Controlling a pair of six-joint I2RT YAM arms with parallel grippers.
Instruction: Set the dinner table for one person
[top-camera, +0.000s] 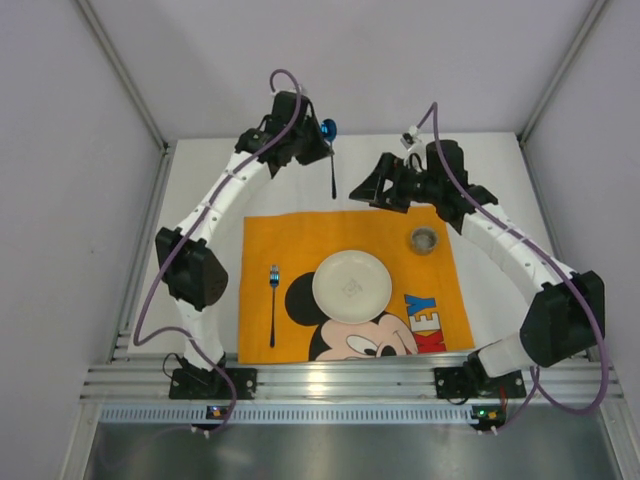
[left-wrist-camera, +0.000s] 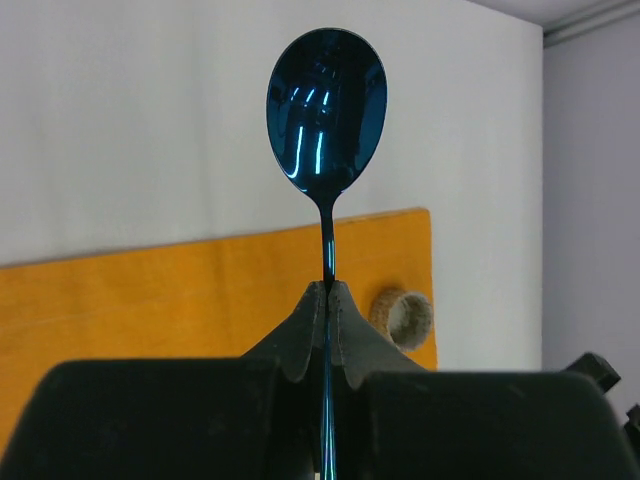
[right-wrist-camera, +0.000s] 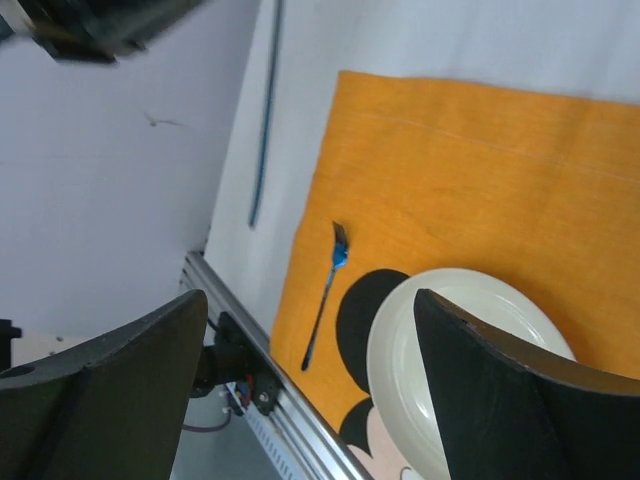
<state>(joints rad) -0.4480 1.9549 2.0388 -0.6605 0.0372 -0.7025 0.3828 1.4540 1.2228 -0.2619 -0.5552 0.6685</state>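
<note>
Above the dinner table (top-camera: 355, 145), left tool (left-wrist-camera: 328, 295) tight on one spoon (left-wrist-camera: 327, 110), right tool (right-wrist-camera: 310, 320) open.

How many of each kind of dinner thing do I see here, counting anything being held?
Shiny blue metal spoon: 1
Slim blue metal fork: 1
Round white plate: 1
Small tan round cup: 1
Orange Mickey Mouse cloth: 1
Total: 5
</note>
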